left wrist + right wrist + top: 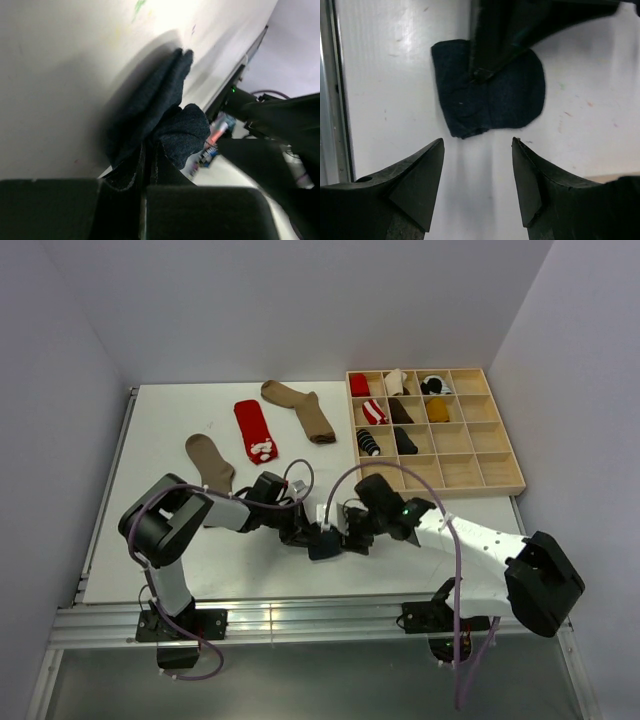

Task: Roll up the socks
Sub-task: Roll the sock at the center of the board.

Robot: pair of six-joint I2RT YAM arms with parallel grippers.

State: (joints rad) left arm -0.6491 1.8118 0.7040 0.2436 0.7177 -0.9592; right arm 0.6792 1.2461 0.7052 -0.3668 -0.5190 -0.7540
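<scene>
A navy sock (325,543) lies folded into a short bundle on the white table, near the front edge between the two arms. My left gripper (150,146) is shut on it, with dark fabric (160,105) pinched between its fingers. In the right wrist view the bundle (490,95) sits just beyond my right gripper (477,142), which stands open and apart from it with bare table between its fingers. The left gripper's fingers (495,35) press on the bundle from the far side. A red sock (256,430) and two brown socks (300,410) (209,460) lie flat farther back.
A wooden compartment tray (470,490) stands at the back right, with several rolled socks in its left cells. The two arms meet close together near the table's metal front rail (300,615).
</scene>
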